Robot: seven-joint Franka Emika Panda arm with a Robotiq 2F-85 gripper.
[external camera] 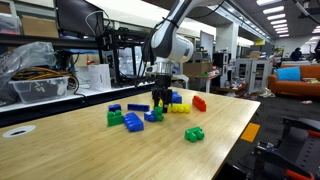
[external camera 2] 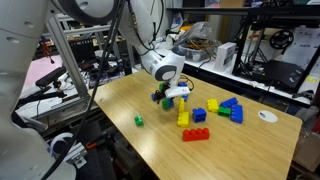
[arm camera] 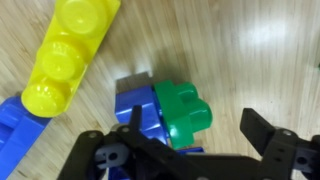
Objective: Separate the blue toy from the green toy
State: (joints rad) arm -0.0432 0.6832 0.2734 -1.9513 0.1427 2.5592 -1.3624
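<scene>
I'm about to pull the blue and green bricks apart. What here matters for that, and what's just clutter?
For the job: blue brick; green brick touching it; gripper, open over both.

Lying about: yellow brick; red brick; lone green brick; blue-green pile.

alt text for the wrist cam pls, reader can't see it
A small blue brick and a small green brick sit joined on a wooden table, between the fingers of the open pincer. A long yellow brick lies at upper left, and another blue piece at the left edge.
</scene>
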